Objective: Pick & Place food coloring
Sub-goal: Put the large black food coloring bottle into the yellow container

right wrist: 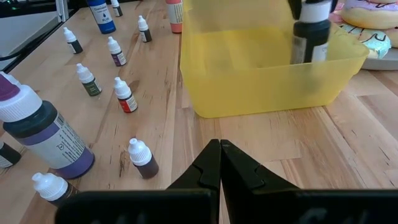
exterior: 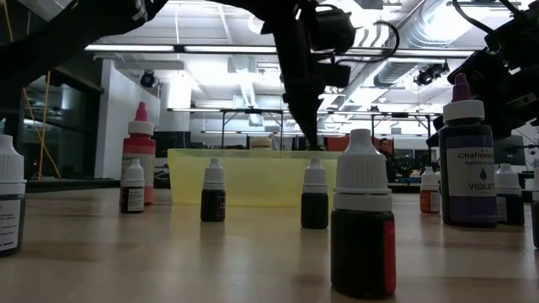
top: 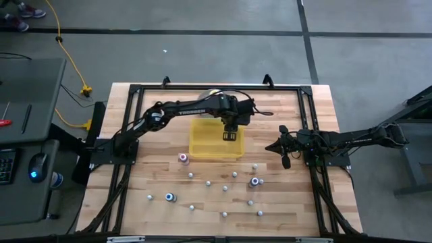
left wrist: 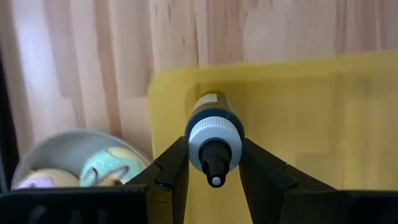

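My left gripper (top: 231, 136) hangs over the translucent yellow tray (top: 202, 146), shut on one food coloring bottle (left wrist: 214, 121) with a dark blue body and a white cap. That bottle (right wrist: 310, 37) stands upright within the tray's walls. Many other tiny bottles (top: 224, 183) stand on their bases on the near half of the table, also in the right wrist view (right wrist: 124, 94) and the low view (exterior: 315, 198). My right gripper (top: 284, 156) is shut (right wrist: 219, 152) and holds nothing, hovering just right of the tray. My left gripper pinches the bottle between its two fingers (left wrist: 177, 162) at the white cap collar (left wrist: 214, 138), coming from above and pointing down. The bottle hangs upright, cap up, with its body (right wrist: 309, 46) inside the tray. Whether its base touches the tray floor I cannot tell.
A round plate with pastel ring toys (left wrist: 81, 165) sits just beyond the tray's far side (right wrist: 373, 28). A larger violet bottle (right wrist: 43, 140) and a red-capped one (exterior: 139, 151) stand among the small ones. A black frame (top: 202, 88) runs around the table.
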